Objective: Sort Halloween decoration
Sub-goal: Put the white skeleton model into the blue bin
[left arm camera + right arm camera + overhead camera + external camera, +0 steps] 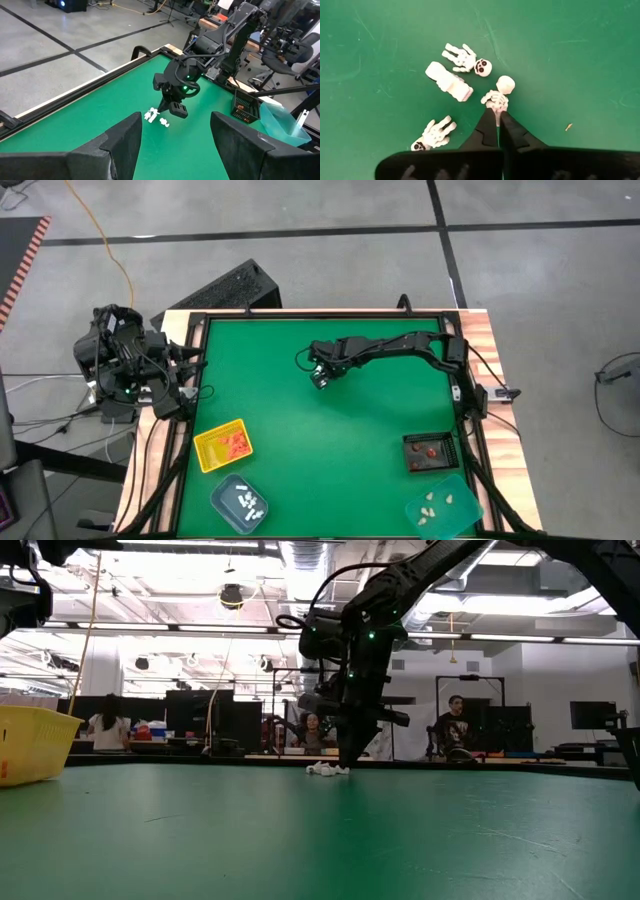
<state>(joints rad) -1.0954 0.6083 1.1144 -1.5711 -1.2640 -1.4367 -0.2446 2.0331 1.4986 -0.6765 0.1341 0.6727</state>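
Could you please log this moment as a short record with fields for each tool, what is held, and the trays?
right tool: down on the mat mid-table, shut on a white skeleton
loose nearby: two skeletons, one white block
left tool: open, parked at the table's left edge
trays: yellow, teal, black, clear

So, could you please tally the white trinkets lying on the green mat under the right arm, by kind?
Skeleton figures: 3, at and; the right gripper has its jaws shut on the last one.
Plain white block: 1.
Total: 4.
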